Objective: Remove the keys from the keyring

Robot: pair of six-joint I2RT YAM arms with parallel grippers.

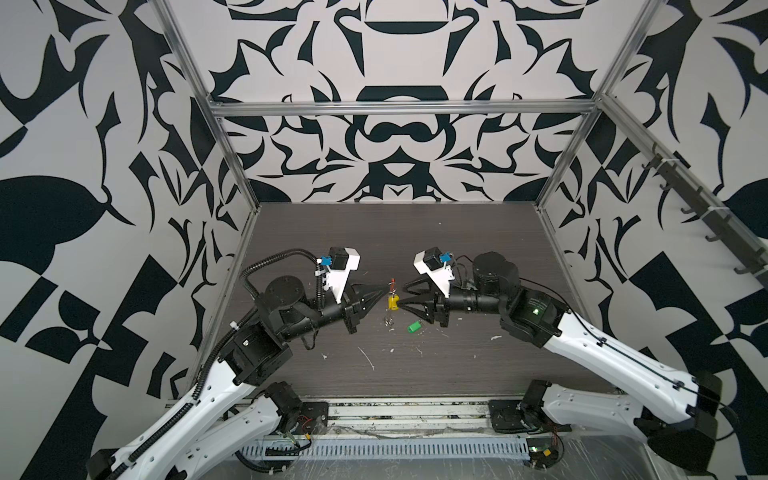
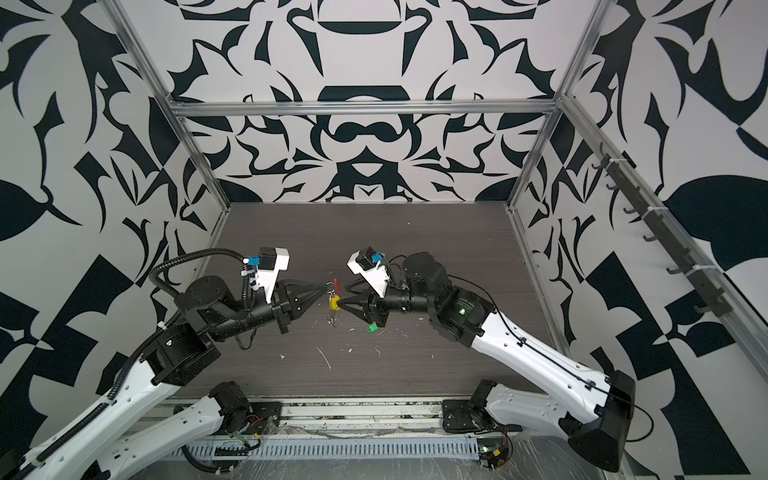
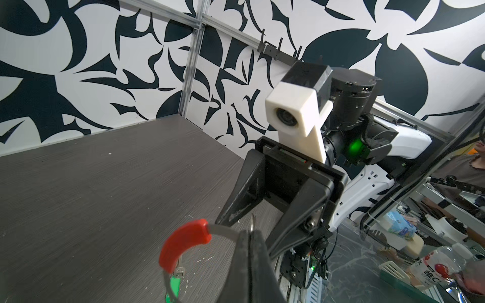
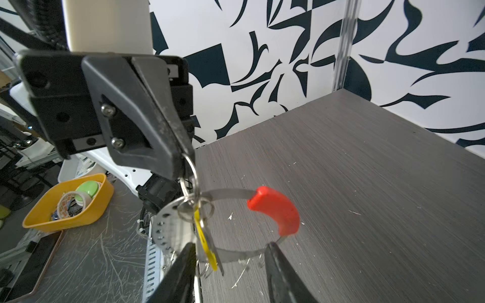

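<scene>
Right wrist view first: find the keyring [image 4: 228,193], a thin metal loop with a red sleeve [image 4: 275,210], hanging clear of the table [image 4: 367,183] from a silver split ring [image 4: 194,170]. Note the left gripper [image 4: 181,164], pressed tight together on that split ring and carrying the whole bundle. See the yellow key [image 4: 206,244] hanging from small rings at the loop's top and crossing its lower arc, just beside one finger of the right gripper [image 4: 231,245]. Read the right gripper's jaws as spread, straddling that lower arc and clamping nothing. Look in a top view for the green key [image 1: 413,327], lying loose on the table, well apart from the loop; judge it as already off.

For the step in hand, probably freeing the yellow key:
- Close the right gripper on the tag's flat faces, not on the loop band.
- Hold the left pinch firm and steady.
- Slide the tag's ring along the band toward the loop's opening; cannot tell from these views where that sits.
- Pull gently along the band rather than across it, to avoid wrenching the split ring out of the left jaws.
- Watch for the red sleeve blocking the path.
</scene>
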